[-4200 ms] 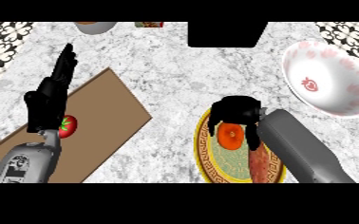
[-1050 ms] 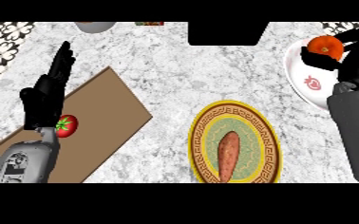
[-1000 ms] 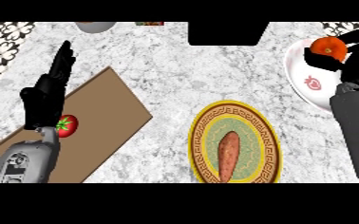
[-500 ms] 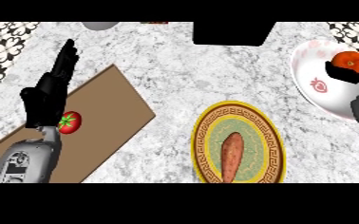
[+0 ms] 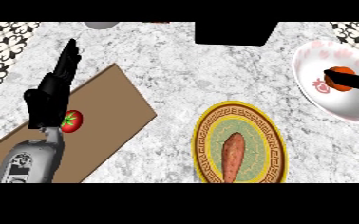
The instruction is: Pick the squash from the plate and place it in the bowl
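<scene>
The orange squash [image 5: 341,71] lies inside the white bowl with pink marks [image 5: 316,95] at the right edge of the counter. Only a thin black strip of my right hand [image 5: 345,79] shows, lying across the squash's middle; the rest is out of the picture. The round plate with a gold patterned rim [image 5: 270,123] sits lower centre-right and holds a long brown sweet potato [image 5: 232,155]. My left hand [image 5: 51,97] rests open at the left, fingers pointing up.
A brown cutting board [image 5: 105,109] lies diagonally at the left with a red tomato [image 5: 70,121] on it, just beside my left hand. A black block [image 5: 235,32] stands at the back centre. A grey dish [image 5: 101,24] peeks in at the back left.
My right hand carried the squash off the plate into the bowl. Over the last second the right forearm has slid out past the right edge, leaving the squash in the bowl. The left hand stayed put.
</scene>
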